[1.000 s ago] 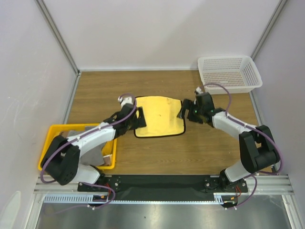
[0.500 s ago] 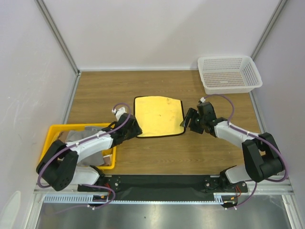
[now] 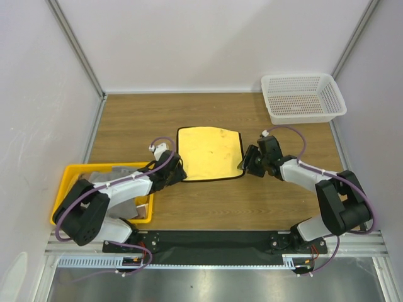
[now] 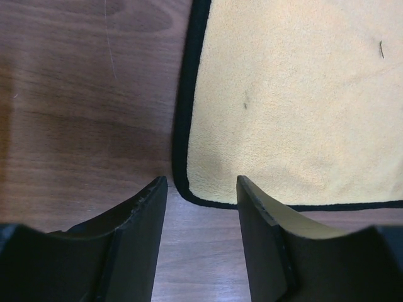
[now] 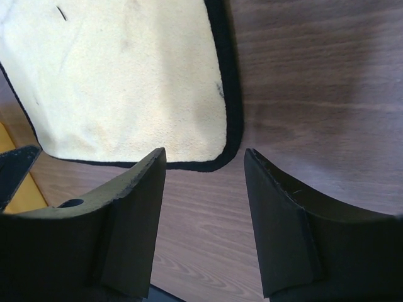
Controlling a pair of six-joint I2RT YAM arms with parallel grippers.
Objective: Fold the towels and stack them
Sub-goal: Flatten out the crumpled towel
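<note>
White shells and black joints are recorded on both arms [image 3: 119, 184]; purple cables [image 3: 288, 129] are fitted; left gripper [image 4: 201, 182] and right gripper [image 5: 204, 154] are matte black.

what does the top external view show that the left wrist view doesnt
Only top external: the white mesh basket, the yellow tray, the right hand, and the whole yellow towel. Only left wrist: the open gap of the left hand, with the towel's black-edged corner just ahead. Both: the towel, the left hand, the wooden table.

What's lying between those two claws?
The yellow towel, spread flat, lies between the left claw and the right claw, one at each near corner; the top view shows it.
</note>
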